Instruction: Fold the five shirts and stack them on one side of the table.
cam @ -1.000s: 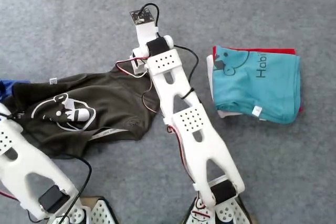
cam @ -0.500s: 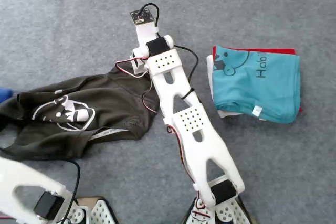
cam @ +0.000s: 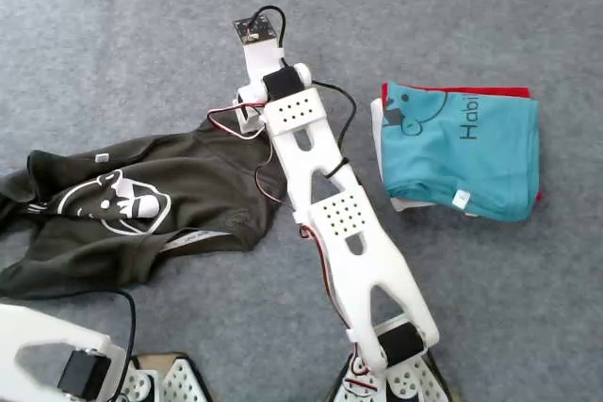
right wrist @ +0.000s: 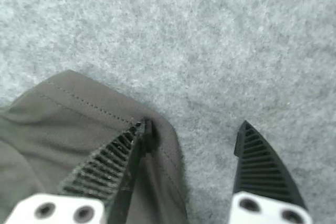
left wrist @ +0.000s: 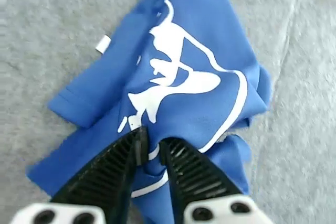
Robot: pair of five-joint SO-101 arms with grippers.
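A dark olive shirt (cam: 141, 200) with a white graphic lies spread and rumpled at the table's left centre. My right gripper (cam: 247, 118) stands open at its far right corner. In the right wrist view one finger (right wrist: 126, 156) rests on the olive hem (right wrist: 68, 129) and the other sits over bare grey cloth, with the gripper (right wrist: 194, 125) straddling the corner. A blue shirt (left wrist: 178, 77) with a white print lies crumpled under my left gripper (left wrist: 152, 137), whose fingers are pinched close on a fold of it. Part of the left arm (cam: 47, 360) shows at the near left corner.
A folded stack (cam: 457, 152) sits at the right, a teal shirt on top of red and white ones. The grey cloth tabletop (cam: 141, 54) is bare at the back and at the near right. The right arm (cam: 334, 214) runs diagonally across the middle.
The left arm left the olive shirt and swung off past the left edge. The blue patch at that edge is gone. The olive shirt's left side spread out. The right arm stayed put.
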